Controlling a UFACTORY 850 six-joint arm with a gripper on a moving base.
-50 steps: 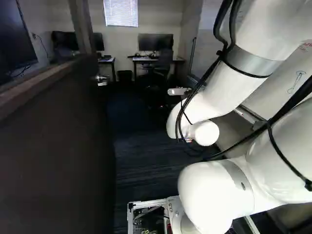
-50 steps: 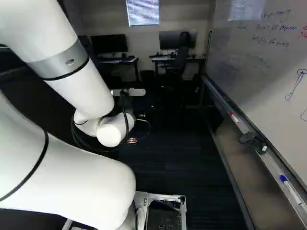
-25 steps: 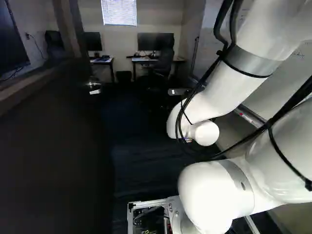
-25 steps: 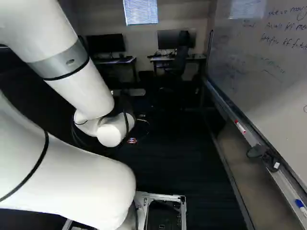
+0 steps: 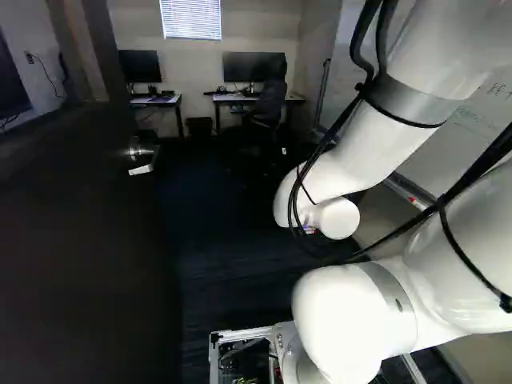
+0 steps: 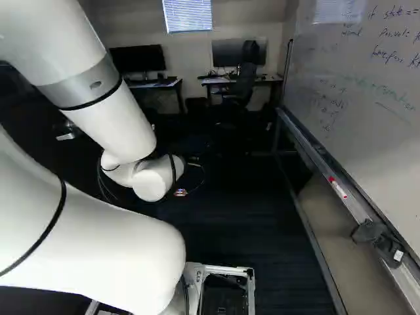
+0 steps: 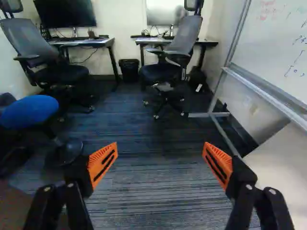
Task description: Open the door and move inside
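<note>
The dark door [image 5: 72, 240] stands open along the left side of the left base view, with its metal handle [image 5: 142, 150] near its far edge. In the right base view the handle [image 6: 67, 136] shows left of the arm. My arm's white wrist [image 5: 336, 218] is to the right of the door and apart from it, hiding the gripper's fingers in both base views. Seen from the wrist, the gripper [image 7: 159, 160] has its orange-padded fingers spread wide, with only carpet visible between them. Neither finger touches the door or handle.
A whiteboard [image 6: 367, 98] with a marker tray [image 6: 348, 197] runs along the right. Ahead are desks, monitors, a bin [image 7: 129, 70] and office chairs [image 7: 165, 62]. A blue-seated stool [image 7: 29, 112] stands beyond the gripper's left finger. Striped carpet [image 7: 153, 182] covers the floor.
The base has moved forward and turned slightly right: the door handle looks nearer and farther left, and the whiteboard tray's things have grown larger. The arm holds its pose except at its wrist end, which has turned.
</note>
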